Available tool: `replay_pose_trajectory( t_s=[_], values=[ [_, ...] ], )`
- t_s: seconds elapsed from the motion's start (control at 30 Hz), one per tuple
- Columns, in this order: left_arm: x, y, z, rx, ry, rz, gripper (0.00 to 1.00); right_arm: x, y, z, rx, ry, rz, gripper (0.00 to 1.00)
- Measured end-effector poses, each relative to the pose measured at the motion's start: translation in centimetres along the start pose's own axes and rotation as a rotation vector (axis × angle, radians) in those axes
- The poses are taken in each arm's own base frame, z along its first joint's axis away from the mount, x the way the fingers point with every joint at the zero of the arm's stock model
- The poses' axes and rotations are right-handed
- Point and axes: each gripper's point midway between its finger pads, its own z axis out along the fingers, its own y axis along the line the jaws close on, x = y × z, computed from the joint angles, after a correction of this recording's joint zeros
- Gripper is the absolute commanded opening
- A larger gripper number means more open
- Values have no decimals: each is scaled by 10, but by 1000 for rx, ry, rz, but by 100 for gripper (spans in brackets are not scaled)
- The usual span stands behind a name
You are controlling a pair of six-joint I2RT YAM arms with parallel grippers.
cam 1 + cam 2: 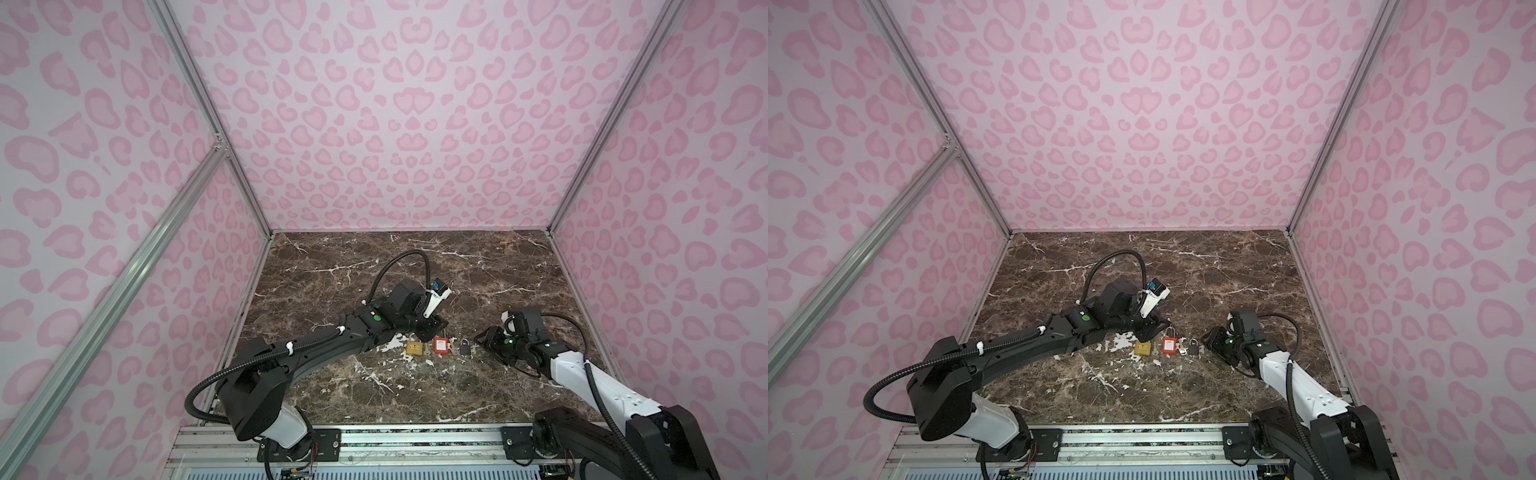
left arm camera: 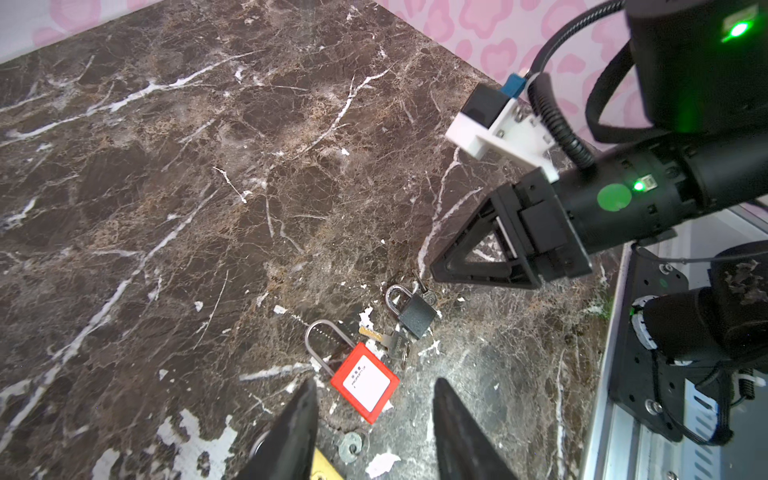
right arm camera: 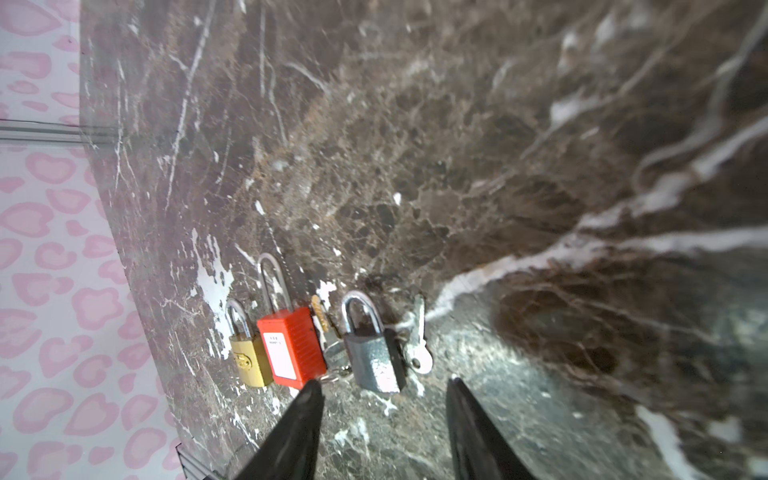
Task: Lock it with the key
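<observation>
Three padlocks lie in a row on the marble table: a brass one (image 1: 414, 348), a red one (image 1: 440, 345) (image 2: 365, 384) with a white label, and a dark grey one (image 1: 465, 347) (image 3: 374, 361). A silver key (image 3: 419, 336) rests against the grey padlock. Another key (image 2: 386, 338) on a ring lies between the red and grey ones. My left gripper (image 2: 375, 384) (image 1: 432, 326) hovers open over the red padlock, holding nothing. My right gripper (image 3: 384, 382) (image 1: 484, 336) is open just short of the grey padlock, also holding nothing.
A small metal key (image 2: 352, 446) lies near the brass padlock (image 2: 324, 467). Pink patterned walls (image 1: 395, 124) close in the table (image 1: 415, 257) on three sides. An aluminium rail (image 1: 415, 440) runs along the front edge by the arm bases.
</observation>
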Motion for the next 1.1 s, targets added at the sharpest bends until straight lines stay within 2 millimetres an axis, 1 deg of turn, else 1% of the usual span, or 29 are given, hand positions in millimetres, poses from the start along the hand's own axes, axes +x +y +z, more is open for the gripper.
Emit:
replay_pose_trajectory(
  t_s=[0.07, 0.17, 0.23, 0.3, 0.37, 0.43, 0.47, 0.5, 0.57, 0.6, 0.67, 0.7, 0.77, 0.83, 0.87, 0.97, 1.03, 1.1],
  values=[
    [-1, 5, -5, -15, -15, -14, 97, -12, 9, -10, -7, -56, -53, 86],
    [-2, 17, -15, -55, -47, -31, 97, -32, 21, -27, -3, -159, -142, 97],
    [-3, 28, -26, -89, -77, -40, 97, -44, 25, -38, 14, -227, -196, 98],
    [-1, 45, -40, -141, -119, -64, 97, -55, 27, -49, 39, -298, -251, 98],
    [2, 70, -64, -224, -190, -107, 97, -67, 28, -60, 66, -372, -313, 98],
    [5, 95, -90, -328, -278, -142, 97, -74, 25, -65, 92, -434, -368, 98],
    [7, 110, -106, -399, -324, -163, 97, -78, 22, -67, 108, -468, -397, 98],
    [10, 119, -118, -450, -356, -173, 97, -81, 18, -68, 126, -497, -422, 98],
    [18, 147, -150, -592, -440, -212, 97, -87, 7, -69, 172, -562, -473, 98],
    [25, 161, -165, -668, -473, -238, 97, -89, 3, -69, 191, -592, -494, 98],
    [47, 192, -200, -836, -522, -300, 97, -97, -8, -72, 241, -666, -524, 98],
    [58, 204, -216, -909, -540, -324, 97, -101, -13, -73, 264, -701, -528, 98],
    [84, 222, -245, -1032, -576, -368, 97, -113, -28, -79, 326, -766, -510, 98],
    [107, 235, -265, -1120, -600, -400, 97, -127, -41, -87, 378, -818, -464, 98],
    [120, 241, -272, -1160, -601, -418, 97, -135, -49, -92, 405, -845, -435, 98],
    [150, 254, -286, -1233, -604, -471, 97, -151, -64, -101, 456, -902, -372, 98],
    [163, 262, -286, -1252, -603, -510, 97, -157, -72, -98, 477, -908, -365, 98],
    [168, 270, -279, -1241, -585, -523, 97, -161, -79, -94, 498, -908, -362, 98]
  ],
)
